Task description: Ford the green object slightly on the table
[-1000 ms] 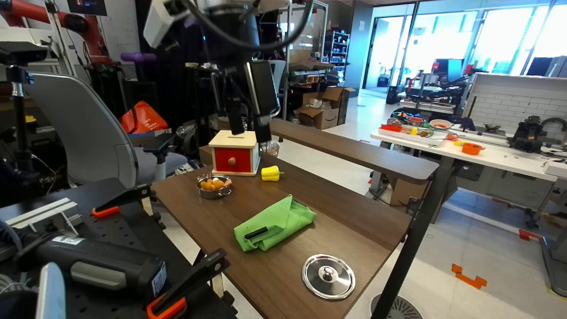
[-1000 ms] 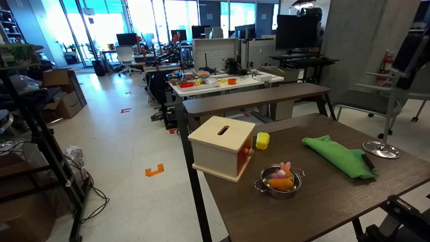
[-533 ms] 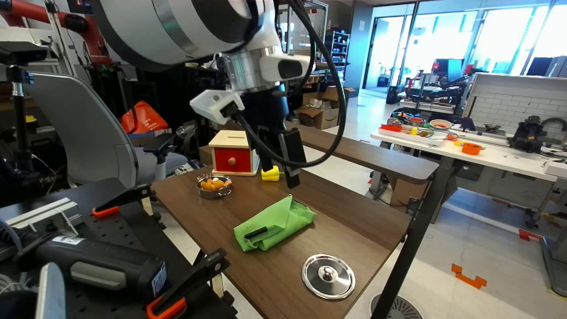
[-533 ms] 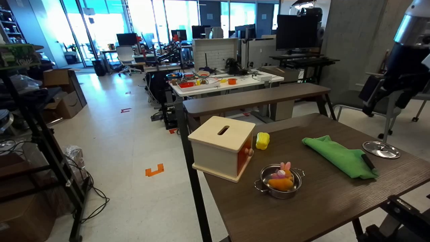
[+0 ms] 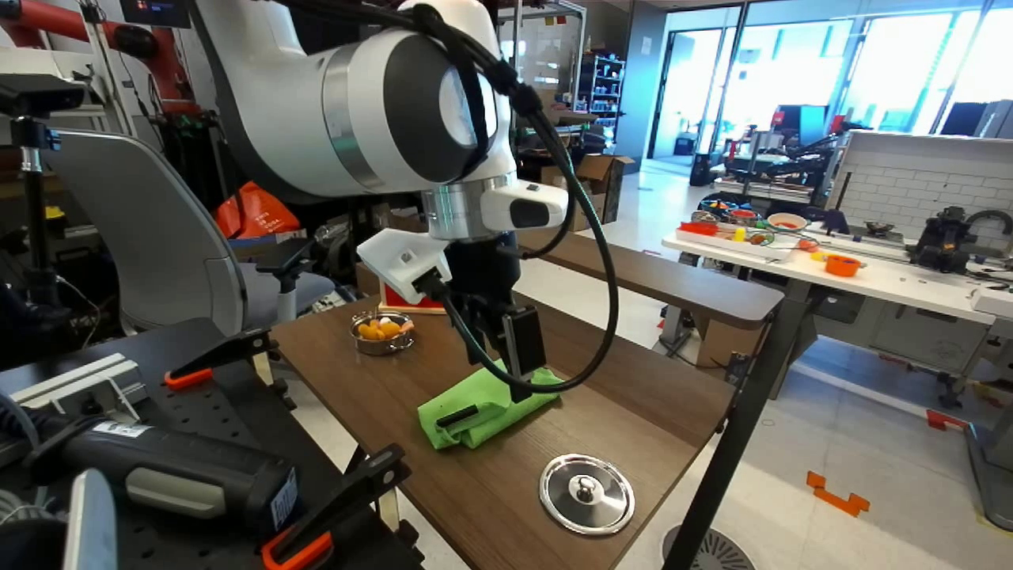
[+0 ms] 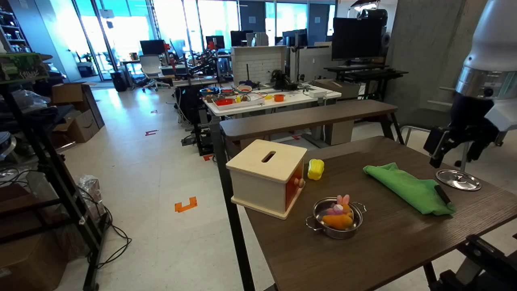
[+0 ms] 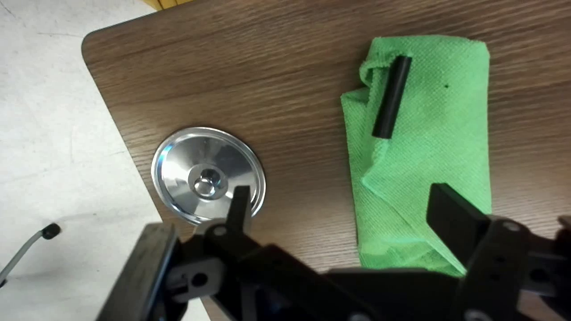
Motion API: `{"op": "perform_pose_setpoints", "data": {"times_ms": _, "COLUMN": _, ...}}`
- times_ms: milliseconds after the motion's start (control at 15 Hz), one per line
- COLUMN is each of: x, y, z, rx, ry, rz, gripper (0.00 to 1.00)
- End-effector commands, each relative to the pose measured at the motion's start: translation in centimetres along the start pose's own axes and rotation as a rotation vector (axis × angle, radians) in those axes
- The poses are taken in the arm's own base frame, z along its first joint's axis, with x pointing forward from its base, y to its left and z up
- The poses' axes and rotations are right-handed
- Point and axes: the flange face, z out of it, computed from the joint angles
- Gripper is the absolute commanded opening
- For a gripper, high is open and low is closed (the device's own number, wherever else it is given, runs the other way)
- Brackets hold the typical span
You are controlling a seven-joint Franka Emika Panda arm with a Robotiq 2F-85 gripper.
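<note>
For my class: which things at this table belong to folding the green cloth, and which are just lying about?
The job:
green cloth
table
gripper

Lying about:
black rod on the cloth
metal lid
metal pot with toys
yellow pepper
wooden box

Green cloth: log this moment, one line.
pincer: open, above table | green cloth: on table, loosely folded, ungripped | black bar: on cloth

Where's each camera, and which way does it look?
An exterior view sits by a black bench, looking down over the table; arm and gripper show.
An exterior view sits nearer the wooden box, facing windows; arm and gripper show.
Wrist view rides the arm, facing down at the green cloth; gripper shows.
Both exterior views share the pot.
</note>
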Motion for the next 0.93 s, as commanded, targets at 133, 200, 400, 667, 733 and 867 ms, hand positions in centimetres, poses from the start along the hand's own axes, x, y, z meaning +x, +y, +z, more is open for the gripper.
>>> {"op": "perform_pose_setpoints", "data": {"times_ms": 133, "x": 0.6, "y": 0.1, "z": 2.5, "rx": -0.039, "ry": -0.017, "rz": -0.011, "gripper": 1.0}}
{"op": "perform_pose_setpoints", "data": {"times_ms": 200, "x": 0.6, "y": -0.1, "z": 2.9, "rx": -0.046, "ry": -0.023, "rz": -0.014, "gripper": 1.0}}
{"op": "perform_pose_setpoints", "data": {"times_ms": 400, "x": 0.7, "y": -1.0, "z": 3.9, "rx": -0.059, "ry": -0.035, "rz": -0.027, "gripper": 1.0}}
{"op": "perform_pose_setpoints", "data": {"times_ms": 667, "x": 0.6, "y": -2.1, "z": 4.6, "rx": -0.062, "ry": -0.044, "rz": -0.046, "gripper": 0.74}}
{"op": "perform_pose_setpoints", "data": {"times_ms": 733, "x": 0.7, "y": -2.2, "z": 4.8, "rx": -0.062, "ry": -0.047, "rz": -0.047, "gripper": 0.65}}
{"op": "perform_pose_setpoints", "data": {"times_ms": 867, "x": 0.8, "y": -2.4, "z": 5.0, "rx": -0.058, "ry": -0.055, "rz": -0.042, "gripper": 0.49}}
